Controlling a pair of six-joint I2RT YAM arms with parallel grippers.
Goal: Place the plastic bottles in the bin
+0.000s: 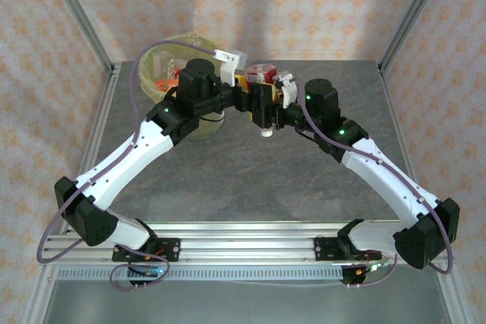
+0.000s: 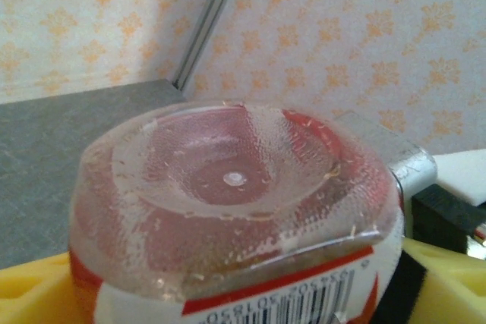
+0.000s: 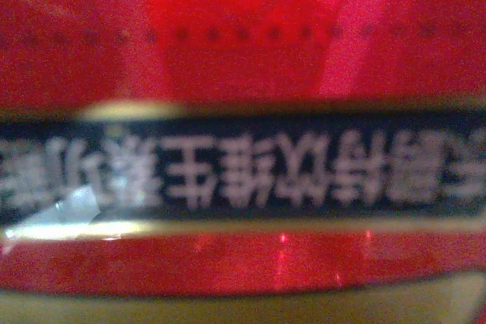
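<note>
Arms meet over the far middle of the table [image 1: 250,180], and 1 red-labelled bottle [image 1: 262,73] hangs between the 2 grippers, clear of the tabletop. It stands roughly upside down: its clear dimpled base points up and away, and its white cap [image 1: 266,130] points down.

The right gripper [image 1: 279,104] comes in from the right and is clamped on the bottle's body. Its wrist camera sits so close that the red label [image 3: 243,51] and a black band of blurred white characters [image 3: 243,176] cover the frame.

The left gripper [image 1: 249,95] reaches in from the left at the same spot. From its wrist, the bottle [image 2: 235,187] sits between the 2 yellow fingers [image 2: 30,294], base toward the patterned wall [image 2: 364,51], with a barcode on the white part of the label at the lower edge. Whether those fingers press on the plastic or stand just off it, I cannot tell.

The bin [image 1: 163,55], lined with a yellow-green bag, stands at the far left of the table, behind the left arm's wrist and just left of the held bottle. Something small and orange-red [image 1: 163,83] lies inside it, too small to tell what.
</note>
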